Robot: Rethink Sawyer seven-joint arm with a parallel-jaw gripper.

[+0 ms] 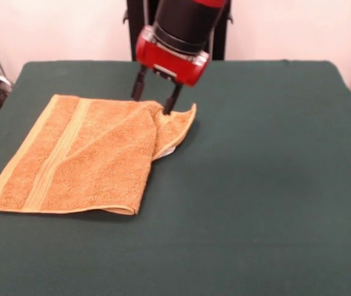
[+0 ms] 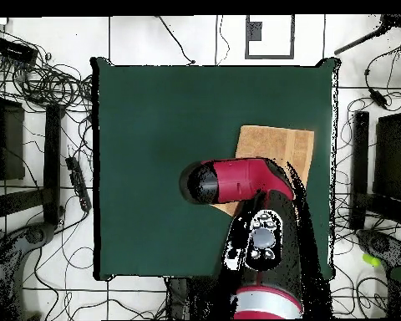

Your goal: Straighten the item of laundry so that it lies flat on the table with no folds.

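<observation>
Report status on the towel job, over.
Gripper open, fingers straddling the folded-over corner. Golden-orange terry-cloth towel still doubled over on the dark green felt table. Nothing in the way.

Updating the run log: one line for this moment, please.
towel: folded over, right side doubled | gripper: open, fingers straddling the far folded corner | table: towel on its left part | flattening: not done

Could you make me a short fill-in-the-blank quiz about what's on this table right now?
1. The golden-orange terry-cloth towel lies on a table covered in dark ____ cloth.
2. The towel is not yet flat: one side is ____ over the rest.
3. The red and black arm's tool is at the towel's ____ edge, seen from the front view.
4. The tool's two dark fingers point ____ toward the towel.

Missing words: green; folded; far; down
</observation>
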